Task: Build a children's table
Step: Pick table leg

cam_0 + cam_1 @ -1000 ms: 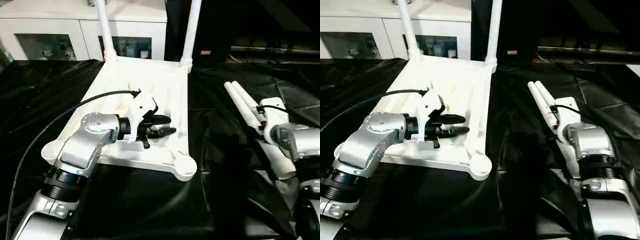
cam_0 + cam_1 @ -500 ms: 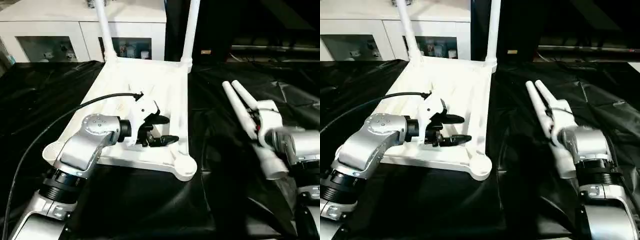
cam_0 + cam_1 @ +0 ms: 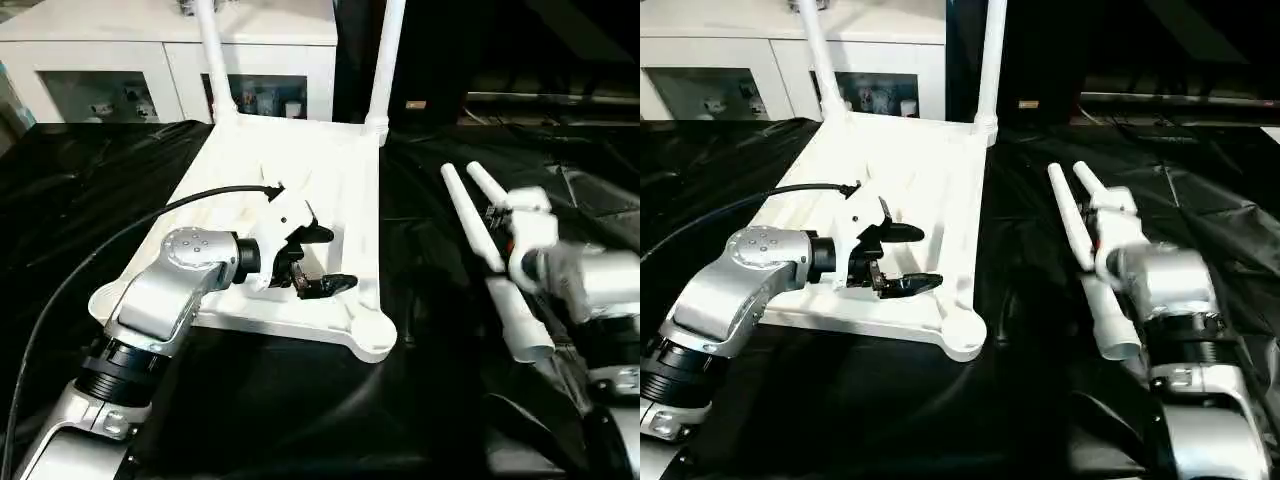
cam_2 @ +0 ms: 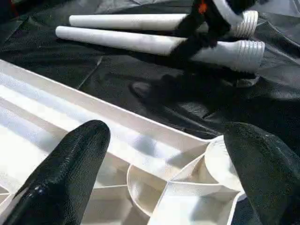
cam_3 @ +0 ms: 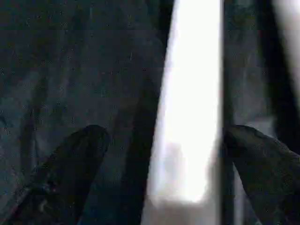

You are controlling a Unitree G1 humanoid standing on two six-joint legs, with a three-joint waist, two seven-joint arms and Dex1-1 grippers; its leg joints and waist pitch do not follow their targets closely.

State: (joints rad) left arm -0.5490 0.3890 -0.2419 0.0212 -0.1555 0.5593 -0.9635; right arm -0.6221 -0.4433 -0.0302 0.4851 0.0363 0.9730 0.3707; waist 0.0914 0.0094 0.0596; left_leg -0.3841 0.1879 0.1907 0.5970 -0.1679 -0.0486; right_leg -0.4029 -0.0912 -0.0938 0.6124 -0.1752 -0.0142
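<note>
Black-covered work table carries tabletop and two loose legs

You're seeing overhead light blow out the white tabletop. The black cover shows soft sheen, deep shadow beyond. Right wrist view dim, leg smeared; left wrist fingers soft.

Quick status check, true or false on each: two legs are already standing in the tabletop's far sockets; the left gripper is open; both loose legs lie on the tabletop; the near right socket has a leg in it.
1. Two legs stand in the tabletop's far sockets. True.
2. The left gripper is open. True.
3. Both loose legs lie on the tabletop. False: they are over the black cover, by the right gripper.
4. The near right socket holds a leg. False: it is empty.
</note>
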